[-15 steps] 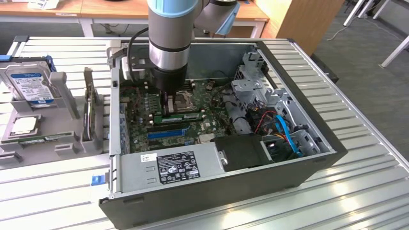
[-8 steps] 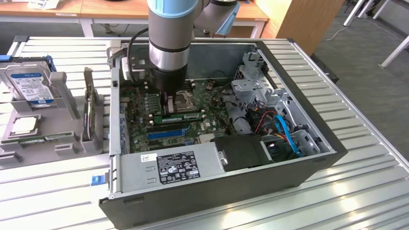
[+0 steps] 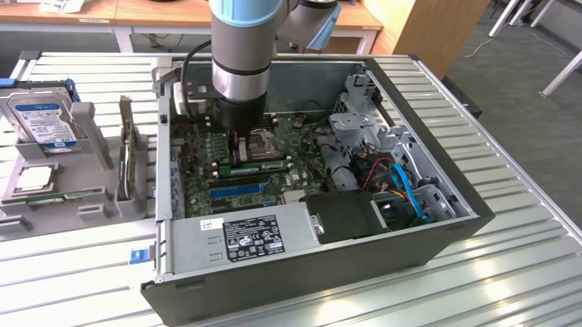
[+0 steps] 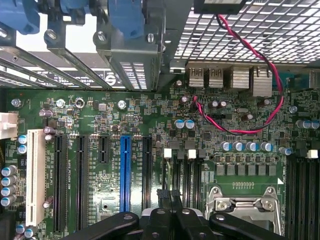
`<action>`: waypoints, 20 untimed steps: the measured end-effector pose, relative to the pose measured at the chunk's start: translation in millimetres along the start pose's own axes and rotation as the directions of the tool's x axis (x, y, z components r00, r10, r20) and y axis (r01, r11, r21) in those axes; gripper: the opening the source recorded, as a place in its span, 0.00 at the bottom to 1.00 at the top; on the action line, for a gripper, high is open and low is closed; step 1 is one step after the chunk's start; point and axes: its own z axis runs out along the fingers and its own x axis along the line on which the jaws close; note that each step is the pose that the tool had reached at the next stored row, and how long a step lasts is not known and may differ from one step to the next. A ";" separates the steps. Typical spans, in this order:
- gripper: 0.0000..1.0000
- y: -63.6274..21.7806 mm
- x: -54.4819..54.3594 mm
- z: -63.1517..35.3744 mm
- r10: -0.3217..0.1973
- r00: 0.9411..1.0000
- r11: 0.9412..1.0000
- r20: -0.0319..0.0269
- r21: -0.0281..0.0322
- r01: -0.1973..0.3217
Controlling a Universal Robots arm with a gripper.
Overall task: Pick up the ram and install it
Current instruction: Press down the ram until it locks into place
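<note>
Slatted metal forms the table [image 3: 509, 211], and an open computer case [image 3: 454, 231] lies on it with its motherboard [image 3: 204, 187] exposed. Wooden desks [image 3: 136, 13] stand behind. From above, the arm [image 3: 241, 48] drops almost straight down into the case, its wrist upright over the board near the processor socket [image 3: 259, 144]. In the wrist view the pincer [image 4: 172, 200] has its black fingers [image 4: 162, 196] pressed together, their tips meeting just above the memory slots [image 4: 182, 172] beside the socket's metal frame. The ram [image 3: 259, 165] lies as a green strip on the motherboard just beside the socket, directly under the wrist. Whether the fingertips touch it I cannot tell
</note>
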 end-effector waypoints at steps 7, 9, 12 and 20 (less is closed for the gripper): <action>0.10 0.0 0.1 0.5 0.000 1.000 1.000 0.000 0.000 0.000; 0.10 0.0 0.2 0.7 0.000 1.000 1.000 0.000 0.000 0.000; 0.10 0.0 0.2 0.9 0.000 1.000 1.000 0.000 0.000 0.000; 0.10 0.0 0.3 1.6 0.000 1.000 1.000 0.000 0.000 0.000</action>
